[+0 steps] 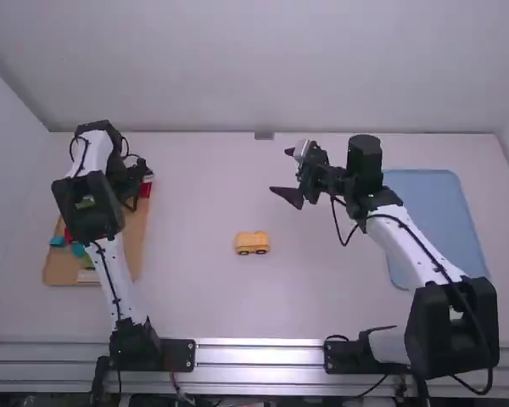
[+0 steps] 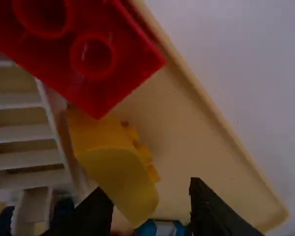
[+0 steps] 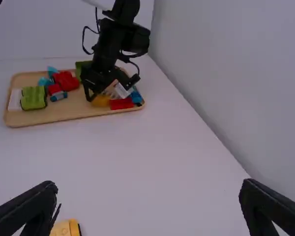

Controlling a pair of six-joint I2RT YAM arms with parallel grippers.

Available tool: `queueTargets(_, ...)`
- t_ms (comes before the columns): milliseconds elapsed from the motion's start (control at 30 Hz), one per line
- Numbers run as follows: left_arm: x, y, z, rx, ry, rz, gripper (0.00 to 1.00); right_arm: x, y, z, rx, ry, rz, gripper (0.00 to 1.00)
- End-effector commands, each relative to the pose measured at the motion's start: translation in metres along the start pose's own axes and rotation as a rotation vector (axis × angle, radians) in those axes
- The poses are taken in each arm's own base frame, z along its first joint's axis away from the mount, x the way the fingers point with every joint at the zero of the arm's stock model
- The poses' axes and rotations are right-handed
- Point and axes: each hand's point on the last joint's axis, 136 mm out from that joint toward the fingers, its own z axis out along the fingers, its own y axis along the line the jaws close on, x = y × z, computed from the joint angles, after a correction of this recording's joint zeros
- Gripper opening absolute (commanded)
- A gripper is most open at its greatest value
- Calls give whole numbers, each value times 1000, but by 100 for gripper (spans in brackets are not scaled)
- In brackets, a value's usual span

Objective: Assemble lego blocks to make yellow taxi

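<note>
**Fingers parted on our left gripper and our right gripper, with the yellow car on the bench**

Starting at the left of the high view, we see a wooden tray on the bench. Towards its near end lie a blue block, a green block and a white block, the green and white ones side by side. Our left gripper is over the tray's far part. In the left wrist view its fingers stand apart, with the end of a yellow block showing in the gap; whether a fingertip touches it, we cannot tell. Close to that block we find a red block along the tray's rim and a white slatted piece.

Further right, near the middle of the bench, sits the yellow car, upright on black wheels, well apart from the tray.

Next comes our right gripper, above the bench and farther from the high camera than the car. Its fingers are wide apart, with nothing held between them.

At the far right, we see a blue mat lying beyond the right arm.
</note>
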Motion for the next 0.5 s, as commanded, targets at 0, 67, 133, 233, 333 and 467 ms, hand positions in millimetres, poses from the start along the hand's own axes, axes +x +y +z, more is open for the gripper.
queueTargets(0,-9,-1,-7,-10,-33,-21,42,4,0,1,-2,6,14,99)
queueTargets(67,-9,1,-7,-16,-34,-39,42,4,0,1,-2,7,14,99)
queueTargets(133,-9,4,-7,-34,-31,-54,41,4,-1,1,-1,7,14,99)
queueTargets(233,-7,14,-7,-79,-15,-101,41,4,-1,1,-1,7,14,99)
queueTargets(333,-6,9,-7,-57,-17,-91,39,4,-1,1,-1,7,14,99)
queueTargets(467,-3,11,-7,-55,-18,-101,37,4,-1,1,-1,7,14,99)
